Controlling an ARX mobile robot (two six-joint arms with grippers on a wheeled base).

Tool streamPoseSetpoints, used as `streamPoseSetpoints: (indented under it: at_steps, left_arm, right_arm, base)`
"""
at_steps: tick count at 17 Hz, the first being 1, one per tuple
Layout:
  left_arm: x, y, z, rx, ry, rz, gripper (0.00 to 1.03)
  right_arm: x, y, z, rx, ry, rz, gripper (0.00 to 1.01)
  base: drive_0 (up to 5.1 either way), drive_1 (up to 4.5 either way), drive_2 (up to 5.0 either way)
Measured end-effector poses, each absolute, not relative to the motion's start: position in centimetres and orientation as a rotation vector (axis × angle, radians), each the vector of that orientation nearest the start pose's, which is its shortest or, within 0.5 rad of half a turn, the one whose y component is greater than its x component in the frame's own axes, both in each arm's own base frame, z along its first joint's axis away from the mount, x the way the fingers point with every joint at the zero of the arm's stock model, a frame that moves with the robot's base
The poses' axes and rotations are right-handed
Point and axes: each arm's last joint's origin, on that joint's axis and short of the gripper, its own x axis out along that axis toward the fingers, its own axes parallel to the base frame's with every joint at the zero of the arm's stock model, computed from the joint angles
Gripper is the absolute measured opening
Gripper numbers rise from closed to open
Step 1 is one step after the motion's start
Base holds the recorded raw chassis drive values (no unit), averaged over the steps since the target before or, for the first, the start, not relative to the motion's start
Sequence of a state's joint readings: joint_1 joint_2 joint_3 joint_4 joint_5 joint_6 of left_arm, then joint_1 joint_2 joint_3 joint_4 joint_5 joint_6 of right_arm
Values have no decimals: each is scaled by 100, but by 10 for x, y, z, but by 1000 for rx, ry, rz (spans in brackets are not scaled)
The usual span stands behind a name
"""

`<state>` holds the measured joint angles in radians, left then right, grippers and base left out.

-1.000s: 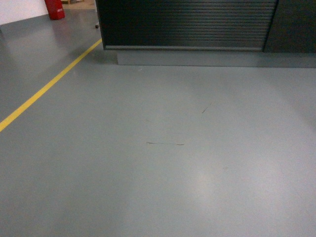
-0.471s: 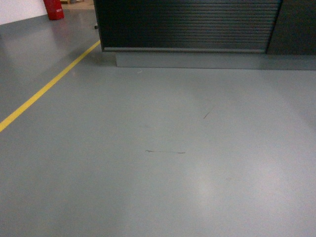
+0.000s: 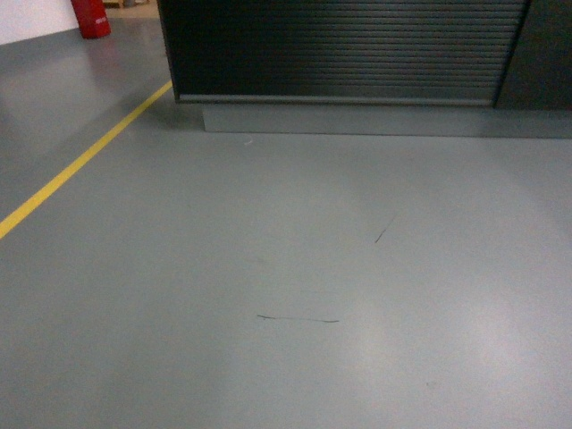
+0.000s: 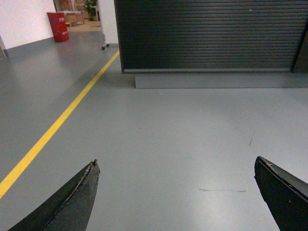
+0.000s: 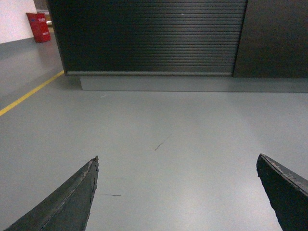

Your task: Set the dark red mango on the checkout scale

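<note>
Neither the dark red mango nor the scale appears in any view; both are out of sight, presumably somewhere above or beyond the checkout (image 3: 340, 49), whose horizontally ribbed dark front and grey plinth (image 3: 375, 119) fill the far side of the floor. Only that front shows, so the top of the desk, where the scale would sit, cannot be seen. The left gripper (image 4: 178, 192) is spread wide with nothing between its dark, tapered fingers, and the right gripper (image 5: 178, 192) is equally wide apart and empty; neither shows in the head view. The floor (image 3: 268, 268) is smooth grey with a dull sheen, marked by two thin dark scuffs (image 3: 298, 319), and a yellow line (image 3: 80, 161) runs diagonally toward the checkout's left corner, with a red bin (image 3: 89, 18) beyond it. By judgement, a mango of this kind should be moderately heavy, firm yet bruisable, and smooth enough to slip, so a grip across its broad middle with gentle pressure would suit it best. The task looks barely begun: the fruit is not yet in hand.
</note>
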<state>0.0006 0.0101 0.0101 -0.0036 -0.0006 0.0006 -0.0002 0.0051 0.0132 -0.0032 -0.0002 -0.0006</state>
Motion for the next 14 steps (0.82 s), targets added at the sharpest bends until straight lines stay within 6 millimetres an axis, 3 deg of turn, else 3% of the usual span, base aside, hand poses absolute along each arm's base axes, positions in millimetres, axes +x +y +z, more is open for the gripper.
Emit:
streamPoseSetpoints:
  at_steps: [14]
  left_arm:
    - [98,0,166,1,6,2,98]
  right_arm:
    - [97,0,167,-1,-1,0,98]
  base:
    - [-8,423,-440]
